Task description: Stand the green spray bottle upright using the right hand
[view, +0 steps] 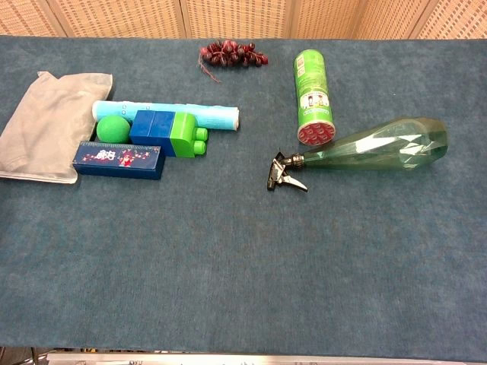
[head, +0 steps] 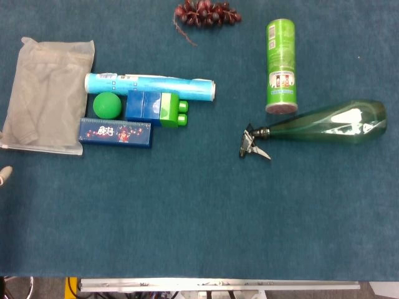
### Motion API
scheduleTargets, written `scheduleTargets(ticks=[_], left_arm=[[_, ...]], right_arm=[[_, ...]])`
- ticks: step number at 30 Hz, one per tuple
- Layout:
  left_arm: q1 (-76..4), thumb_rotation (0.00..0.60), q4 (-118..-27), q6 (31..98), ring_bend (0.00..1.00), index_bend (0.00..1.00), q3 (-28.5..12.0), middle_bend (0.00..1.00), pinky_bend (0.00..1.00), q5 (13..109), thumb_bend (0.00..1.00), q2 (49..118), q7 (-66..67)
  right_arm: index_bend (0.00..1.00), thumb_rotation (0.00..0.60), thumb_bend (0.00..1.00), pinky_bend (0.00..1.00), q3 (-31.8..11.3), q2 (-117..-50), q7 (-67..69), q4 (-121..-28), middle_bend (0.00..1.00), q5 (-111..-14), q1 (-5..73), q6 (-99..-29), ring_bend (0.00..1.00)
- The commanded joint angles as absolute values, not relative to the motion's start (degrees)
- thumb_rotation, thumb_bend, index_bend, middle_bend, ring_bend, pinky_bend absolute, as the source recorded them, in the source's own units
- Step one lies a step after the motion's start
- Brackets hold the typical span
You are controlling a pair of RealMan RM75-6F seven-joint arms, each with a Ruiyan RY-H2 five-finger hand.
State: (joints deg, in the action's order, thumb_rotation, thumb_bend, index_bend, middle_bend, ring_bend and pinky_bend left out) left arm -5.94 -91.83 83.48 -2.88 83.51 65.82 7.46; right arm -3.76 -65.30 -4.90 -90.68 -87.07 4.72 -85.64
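Blue felt-like cloth covers the tabletop (view: 243, 274), with woven tan panels behind its far edge in the chest view. On the right half of the tabletop, toward the right edge, the green spray bottle (head: 333, 122) lies flat on its side, its broad base pointing to the right edge and its black-and-silver trigger head (head: 253, 144) pointing toward the middle. Nothing of the task appears done: the bottle is not upright and no hand is on it. The right hand does not show in either view, so its state cannot be told; by my judgement it has yet to reach in, grip the bottle's body and tip it onto its base. Just beyond the bottle's neck, toward the far edge, a green canister (head: 281, 65) lies touching or nearly touching the bottle, which could crowd the grasp. A bunch of dark grapes (head: 207, 12) sits at the far edge near the middle. On the left half lie a light blue tube (head: 149, 86), a green ball (head: 106, 105), blue and green building blocks (head: 156, 109), a dark blue box (head: 115, 132) and a grey pouch (head: 47, 93). At the left edge of the head view a pale tip (head: 5, 174) shows, perhaps a finger of the left hand; too little is visible to tell its state.
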Motion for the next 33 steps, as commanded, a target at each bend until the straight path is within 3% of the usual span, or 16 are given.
scheduleTargets(ticks=[1, 13, 23, 33], left_arm=[[-6.08, 0.600, -91.62, 83.16, 0.08, 0.40, -2.72, 0.11, 0.34, 83.49, 0.02, 65.95, 7.51], [-5.90, 0.600, -91.77, 83.27, 0.08, 0.41, -2.49, 0.11, 0.34, 83.41, 0.02, 66.11, 7.79], [-5.68, 0.600, -91.77, 83.38, 0.08, 0.41, -2.62, 0.11, 0.35, 82.97, 0.02, 65.40, 6.74], [-4.96, 0.600, -92.72, 84.66, 0.08, 0.41, -2.28, 0.11, 0.35, 83.86, 0.02, 64.36, 6.30]], right_arm=[[0.32, 0.600, 0.00, 0.60, -3.80, -65.19, -4.69, -90.88, 0.33, -87.19, 4.50, -86.11, 0.22], [0.32, 0.600, 0.00, 0.59, -3.62, -64.80, -3.78, -91.07, 0.33, -87.72, 4.62, -85.98, 0.22], [0.32, 0.600, 0.00, 0.34, -3.03, -64.81, -4.74, -91.69, 0.27, -89.60, 5.48, -85.23, 0.17], [0.30, 0.600, 0.00, 0.31, -4.22, -63.20, -13.39, -97.88, 0.22, -89.27, 10.08, -78.97, 0.13]])
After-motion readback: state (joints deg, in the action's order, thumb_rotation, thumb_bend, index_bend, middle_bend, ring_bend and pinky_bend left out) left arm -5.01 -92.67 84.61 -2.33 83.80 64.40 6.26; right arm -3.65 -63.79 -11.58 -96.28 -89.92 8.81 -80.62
